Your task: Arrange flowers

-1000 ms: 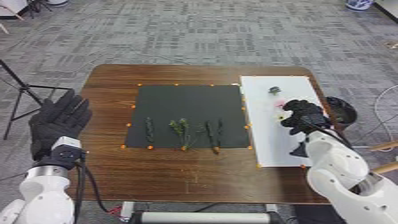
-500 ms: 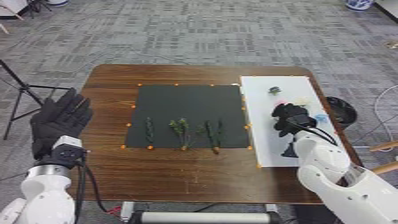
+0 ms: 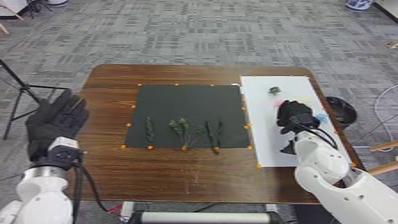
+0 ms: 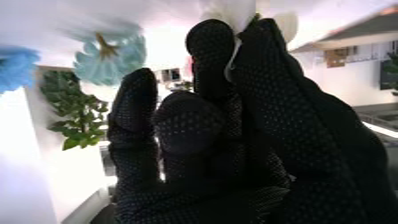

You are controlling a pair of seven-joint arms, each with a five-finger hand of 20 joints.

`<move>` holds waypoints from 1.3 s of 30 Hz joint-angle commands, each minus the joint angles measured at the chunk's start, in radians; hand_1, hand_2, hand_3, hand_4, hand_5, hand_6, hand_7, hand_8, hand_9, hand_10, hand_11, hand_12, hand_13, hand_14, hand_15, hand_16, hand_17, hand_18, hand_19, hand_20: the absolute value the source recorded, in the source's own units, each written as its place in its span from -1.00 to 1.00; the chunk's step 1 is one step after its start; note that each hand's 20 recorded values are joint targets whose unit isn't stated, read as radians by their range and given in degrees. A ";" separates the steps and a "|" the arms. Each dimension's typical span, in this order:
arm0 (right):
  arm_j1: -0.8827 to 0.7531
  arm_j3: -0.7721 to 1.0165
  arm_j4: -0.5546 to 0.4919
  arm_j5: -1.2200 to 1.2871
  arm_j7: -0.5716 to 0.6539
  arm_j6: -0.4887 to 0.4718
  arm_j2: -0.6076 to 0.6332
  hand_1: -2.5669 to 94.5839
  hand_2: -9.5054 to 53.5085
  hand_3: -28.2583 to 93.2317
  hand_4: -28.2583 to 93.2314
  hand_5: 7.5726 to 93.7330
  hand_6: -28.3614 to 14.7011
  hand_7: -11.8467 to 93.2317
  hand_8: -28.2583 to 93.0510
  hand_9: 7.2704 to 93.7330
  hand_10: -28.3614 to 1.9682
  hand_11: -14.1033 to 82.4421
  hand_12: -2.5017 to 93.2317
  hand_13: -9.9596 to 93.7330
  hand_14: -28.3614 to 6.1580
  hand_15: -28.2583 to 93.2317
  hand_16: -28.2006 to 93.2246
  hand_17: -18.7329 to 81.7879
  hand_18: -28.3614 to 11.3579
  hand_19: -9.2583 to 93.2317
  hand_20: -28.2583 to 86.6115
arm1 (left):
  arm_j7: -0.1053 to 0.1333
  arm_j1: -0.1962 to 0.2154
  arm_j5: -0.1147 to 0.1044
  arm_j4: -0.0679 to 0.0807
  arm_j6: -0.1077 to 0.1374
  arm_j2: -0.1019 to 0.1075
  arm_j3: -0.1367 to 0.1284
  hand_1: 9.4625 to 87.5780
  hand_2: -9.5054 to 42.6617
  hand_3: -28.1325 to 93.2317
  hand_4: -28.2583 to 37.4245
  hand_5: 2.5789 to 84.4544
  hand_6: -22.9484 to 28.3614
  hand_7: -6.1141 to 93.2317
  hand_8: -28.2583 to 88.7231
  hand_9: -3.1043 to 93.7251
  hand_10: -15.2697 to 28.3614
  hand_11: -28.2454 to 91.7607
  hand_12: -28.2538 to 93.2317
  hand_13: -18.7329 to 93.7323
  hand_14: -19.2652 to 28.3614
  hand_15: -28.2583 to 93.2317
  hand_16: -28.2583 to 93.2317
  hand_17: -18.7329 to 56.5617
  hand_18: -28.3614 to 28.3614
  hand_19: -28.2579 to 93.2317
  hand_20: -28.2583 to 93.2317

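My right hand is over the white board, with curled, partly closed fingers. In the right wrist view, pale petals show behind the fingertips of my right hand; whether they touch is unclear. A teal flower, a blue flower and green leaves are beside the fingers. In the head view, a small dark flower lies beyond that hand and a blue one next to it. Green stems lie along the black mat's near edge. My left hand is open, off the table's left side.
The black mat is taped at the middle of the brown table, with the white board to its right. A black bin stands off the right edge, and a dark tripod stands at the far left.
My right hand has moved slightly down over the board. My left hand has shifted slightly left.
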 commanded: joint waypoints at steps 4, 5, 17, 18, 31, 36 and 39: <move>0.249 -0.136 -0.078 0.113 -0.110 0.063 -0.086 0.31 -1.00 0.61 -0.99 0.54 0.33 -0.12 -0.43 0.71 0.36 -0.27 0.16 0.59 0.28 0.65 0.06 0.08 -0.56 0.67 0.23 | 0.029 0.059 -0.039 -0.007 0.020 -0.011 -0.047 -0.60 0.04 0.66 -1.00 -0.04 0.30 -0.70 -0.65 -0.29 0.47 -0.17 -0.40 -0.26 0.46 -0.14 -0.62 -0.72 0.47 0.04 -0.42; 0.297 -0.166 -0.069 0.190 -0.124 0.063 -0.111 0.31 -1.00 0.61 -0.99 0.54 0.33 -0.12 -0.43 0.71 0.36 -0.27 0.16 0.59 0.28 0.65 0.06 0.08 -0.56 0.67 0.23 | 0.034 0.066 -0.045 -0.009 0.023 -0.013 -0.049 -0.60 0.04 0.66 -1.00 -0.04 0.30 -0.70 -0.65 -0.29 0.46 -0.17 -0.40 -0.26 0.46 -0.14 -0.62 -0.72 0.47 0.04 -0.42; 0.656 -0.540 0.065 0.366 -0.270 0.064 -0.355 0.30 -1.00 0.61 -1.00 0.53 0.32 -0.12 -0.43 0.70 0.36 -0.27 0.16 0.59 0.30 0.64 0.06 0.08 -0.55 0.67 0.22 | 0.052 0.088 -0.065 -0.016 0.021 -0.012 -0.045 -0.64 0.09 0.64 -1.00 -0.04 0.31 -0.70 -0.65 -0.29 0.47 -0.17 -0.40 -0.26 0.45 -0.14 -0.63 -0.72 0.47 0.04 -0.41; 0.672 -0.566 0.078 0.365 -0.279 0.067 -0.370 0.30 -1.00 0.61 -1.00 0.53 0.33 -0.12 -0.43 0.70 0.36 -0.27 0.16 0.59 0.30 0.64 0.06 0.08 -0.55 0.67 0.22 | 0.053 0.090 -0.065 -0.016 0.021 -0.014 -0.044 -0.65 0.10 0.63 -1.00 -0.04 0.30 -0.70 -0.65 -0.28 0.47 -0.17 -0.40 -0.26 0.45 -0.14 -0.63 -0.72 0.47 0.04 -0.41; 0.793 -0.747 0.251 0.371 -0.342 0.041 -0.599 0.30 -1.00 0.60 -1.00 0.49 0.35 -0.08 -0.45 0.69 0.40 -0.28 0.14 0.57 0.33 0.62 0.06 0.06 -0.50 0.64 0.21 | 0.092 0.062 -0.057 -0.001 0.048 0.004 -0.063 -0.71 0.15 0.59 -1.00 -0.03 0.31 -0.70 -0.65 -0.28 0.48 -0.17 -0.41 -0.26 0.46 -0.13 -0.63 -0.72 0.47 0.04 -0.41; 0.808 -0.768 0.305 0.354 -0.349 0.040 -0.649 0.30 -1.00 0.60 -1.00 0.48 0.36 -0.06 -0.47 0.68 0.41 -0.28 0.13 0.57 0.33 0.61 0.07 0.06 -0.50 0.64 0.21 | 0.089 0.024 -0.041 0.006 0.047 0.030 -0.044 -0.71 0.14 0.60 -1.00 -0.03 0.31 -0.70 -0.65 -0.28 0.48 -0.17 -0.41 -0.26 0.46 -0.13 -0.63 -0.72 0.47 0.04 -0.41; 0.817 -0.803 0.342 0.321 -0.331 0.080 -0.665 0.30 -1.00 0.60 -1.00 0.47 0.36 -0.05 -0.47 0.68 0.41 -0.28 0.12 0.57 0.33 0.61 0.07 0.06 -0.50 0.64 0.21 | 0.089 -0.005 -0.040 0.019 0.049 0.040 -0.030 -0.70 0.14 0.60 -1.00 -0.03 0.31 -0.70 -0.65 -0.28 0.48 -0.17 -0.41 -0.26 0.46 -0.12 -0.63 -0.72 0.47 0.04 -0.41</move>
